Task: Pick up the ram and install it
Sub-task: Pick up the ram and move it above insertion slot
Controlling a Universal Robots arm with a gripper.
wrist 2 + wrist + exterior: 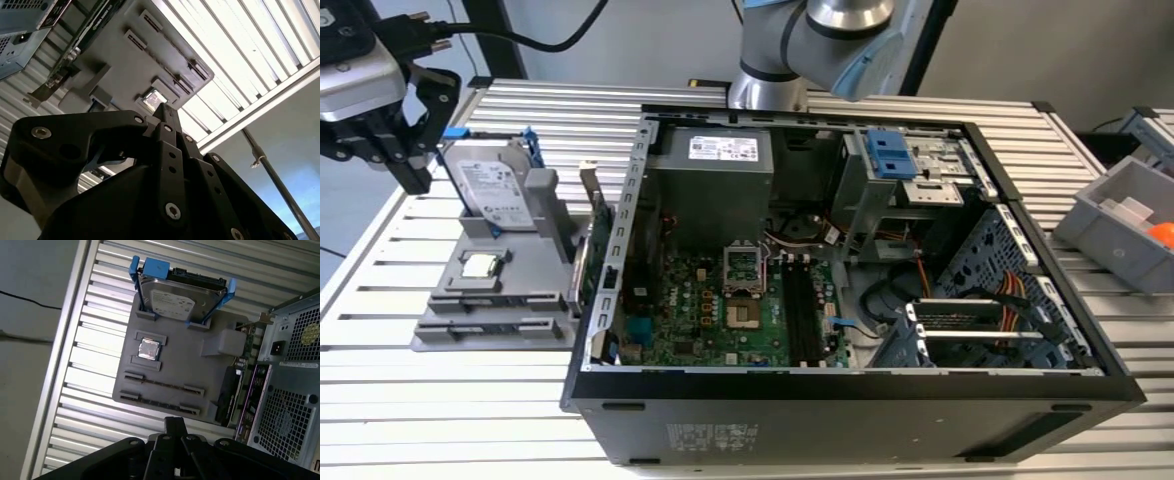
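Exterior view: gripper [416, 178] hovers above the tray [454, 325], approach step.
Fingers [175, 427] closed, empty. Ram [164, 384] apparently edge-up in tray slot (uninstalled); pick likely needs fingers opened, aligned over it.

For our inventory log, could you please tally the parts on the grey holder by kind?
Hard drive: 1
Processor chip: 1
Expansion card: 1
Ram sticks, seen edge-on: 2
Total: 5
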